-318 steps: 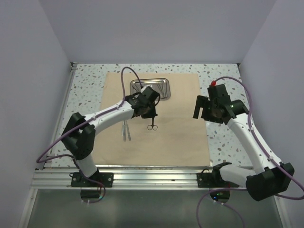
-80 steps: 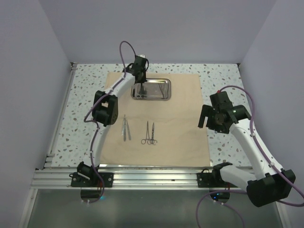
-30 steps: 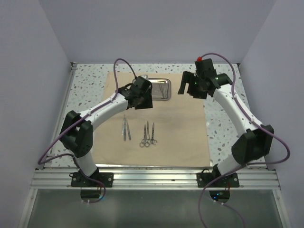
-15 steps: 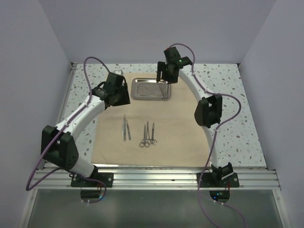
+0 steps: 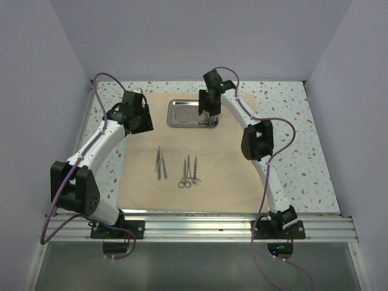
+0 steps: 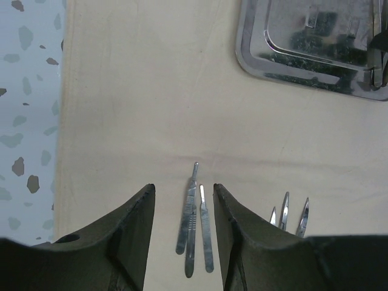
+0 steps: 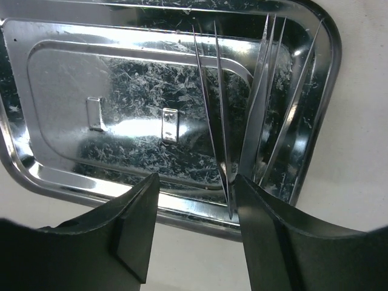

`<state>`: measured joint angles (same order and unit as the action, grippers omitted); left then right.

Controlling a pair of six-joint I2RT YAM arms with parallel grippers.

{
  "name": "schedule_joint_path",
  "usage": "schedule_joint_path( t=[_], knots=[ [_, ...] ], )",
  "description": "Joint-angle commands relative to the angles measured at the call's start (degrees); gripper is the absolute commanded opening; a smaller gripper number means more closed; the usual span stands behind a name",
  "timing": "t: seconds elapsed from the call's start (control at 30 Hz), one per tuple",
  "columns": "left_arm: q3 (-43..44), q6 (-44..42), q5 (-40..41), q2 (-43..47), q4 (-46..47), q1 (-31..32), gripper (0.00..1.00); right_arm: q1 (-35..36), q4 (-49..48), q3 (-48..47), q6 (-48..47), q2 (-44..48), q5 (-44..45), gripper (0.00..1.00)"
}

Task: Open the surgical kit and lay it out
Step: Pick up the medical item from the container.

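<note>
Hidden from above, plain at right wrist: slim instruments (image 7: 257,109) at tray's (image 7: 73,73) right end. Right gripper (image 7: 195,182) spread, empty; left gripper (image 6: 183,191) likewise released. Beige cloth (image 5: 224,163), speckled table (image 5: 291,121), lilac walls (image 5: 182,36).

From above, the right gripper (image 5: 208,115) covers the right end of the small shiny rectangular steel tray (image 5: 182,114), and the slim silver instruments (image 5: 188,173) on the beige cloth wrap (image 5: 224,163) are too small to tell apart. The left wrist view cuts the tray at its top and right edges, and pointed silver tips (image 6: 285,209) lose their handles behind a finger (image 6: 260,248) of the left gripper (image 6: 182,189). The right wrist view crops the tray's left rim; its thin overlapping silver rods (image 7: 267,91) cannot be counted
</note>
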<state>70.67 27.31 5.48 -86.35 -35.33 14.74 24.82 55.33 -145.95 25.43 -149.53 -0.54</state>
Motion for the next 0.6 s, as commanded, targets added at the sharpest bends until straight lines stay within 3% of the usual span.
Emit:
schedule_joint_path(
  t=[0.0, 0.33, 0.57],
  knots=[
    [0.96, -1.47, -1.34, -0.05, 1.84, -1.21, 0.47, 0.67, 0.04, -2.76, -1.26, -1.54, 0.45, 0.56],
    [-0.19, -0.68, -2.31, -1.46, 2.11, -2.35, 0.45, 0.76, 1.18, -2.76, -1.52, -4.97, 3.87, 0.49],
    [-0.89, -0.86, -3.19, -2.42, 2.63, -3.23, 0.45, 0.76, 3.20, -1.53, -2.23, -6.12, 8.00, 0.30]
  ],
)
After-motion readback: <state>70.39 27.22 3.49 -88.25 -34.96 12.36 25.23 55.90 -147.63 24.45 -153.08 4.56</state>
